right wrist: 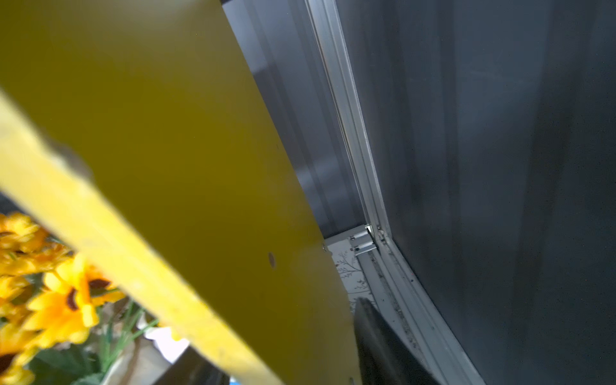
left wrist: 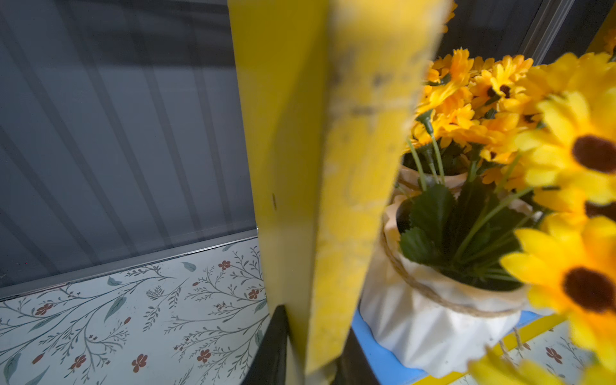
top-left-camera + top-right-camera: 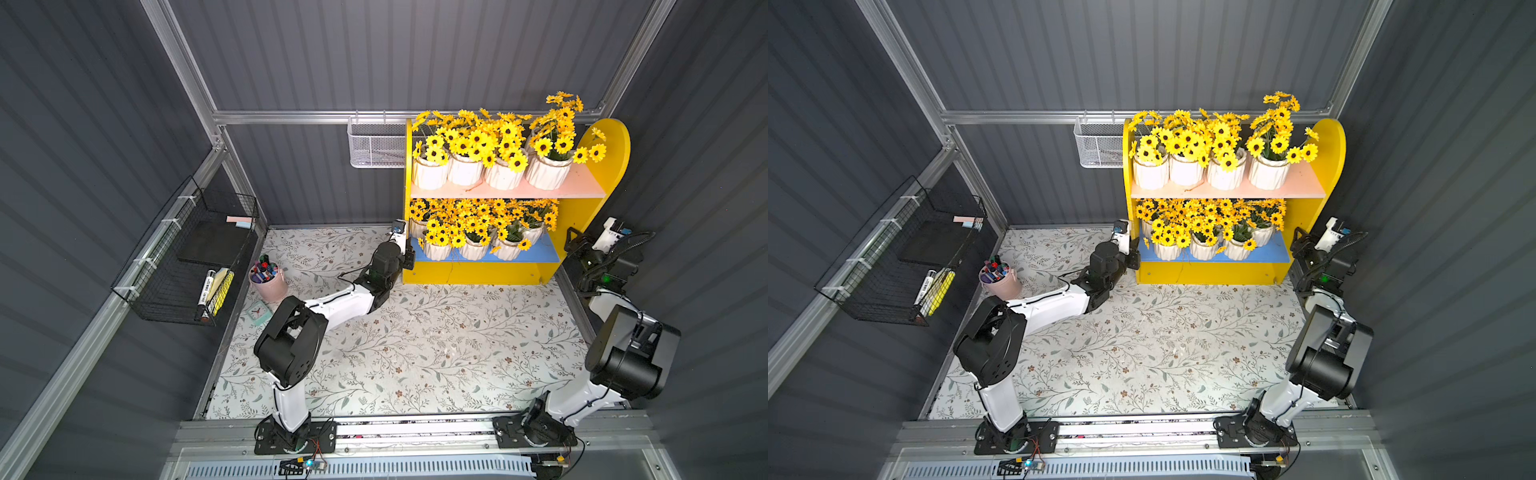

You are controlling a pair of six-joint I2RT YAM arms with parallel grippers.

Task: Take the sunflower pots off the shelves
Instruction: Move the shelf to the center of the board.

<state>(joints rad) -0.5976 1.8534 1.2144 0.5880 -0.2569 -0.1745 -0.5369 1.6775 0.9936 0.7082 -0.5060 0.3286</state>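
Two white-and-black robot arms [image 3: 340,301] reach across the floral tabletop [image 3: 415,353] to yellow wooden two-tier shelves [image 3: 498,274] by the back wall [image 3: 332,62]. Small white ribbed sunflower pots [image 3: 544,172] crowd both their pink upper and blue lower boards. The left gripper [image 3: 409,254] pinches their left side panel; the right gripper [image 3: 572,245] straddles the right panel, grip unclear.

top views: high, downward, whole scene | wrists: close on shelves [image 2: 286,133]

The floral tabletop [image 3: 415,353] carries the yellow shelves [image 3: 478,272] at centre right, a pink marker cup [image 3: 269,284] and a small teal clock [image 3: 258,312] left of centre. Sunflower pots [image 3: 544,172] fill both shelf boards.
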